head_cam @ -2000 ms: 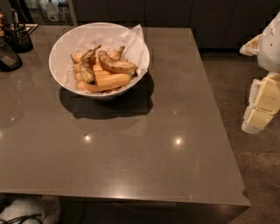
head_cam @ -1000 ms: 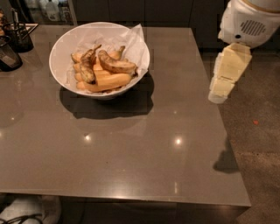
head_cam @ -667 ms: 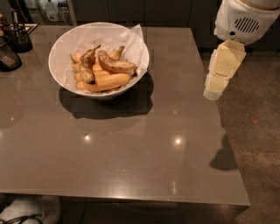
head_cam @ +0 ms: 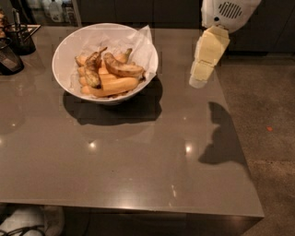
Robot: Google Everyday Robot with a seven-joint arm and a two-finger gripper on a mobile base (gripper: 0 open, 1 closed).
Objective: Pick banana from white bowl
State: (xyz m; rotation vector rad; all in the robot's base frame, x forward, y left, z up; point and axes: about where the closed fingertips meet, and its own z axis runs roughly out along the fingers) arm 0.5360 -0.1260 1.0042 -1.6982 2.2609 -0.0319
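Far to the left of the hand, at the edge of the view, two dark containers (head_cam: 14, 48) stand on the grey worktop (head_cam: 138, 161), and they are well apart from it. Nearer, but also to the left of the hand and a little lower in the view, stands the white bowl (head_cam: 59, 55), with crumpled white paper (head_cam: 144, 46) coming up over its rim on the side that faces the hand. Inside the bowl lie several fruits. A small blackened banana (head_cam: 92, 73) is on the side far from the hand. Smooth orange-yellow bananas (head_cam: 115, 85) lie low along the front. The banana (head_cam: 122, 69), curved and mottled with brown, lies on top of the others in the half of the bowl that is closer to the hand. It rests in the bowl, and nothing touches it from above. The hand (head_cam: 200, 78) is pale yellow, hangs under a white wrist housing (head_cam: 228, 11) and points down. It is above the right part of the worktop, beside the bowl and apart from it, at about the height of the rim in the view. It holds none of the fruit, and it is fully open. Below the hand and slightly to its right, its dark shadow (head_cam: 221, 138) falls on the worktop near the right edge. To the right of the hand there is speckled floor (head_cam: 272, 92).
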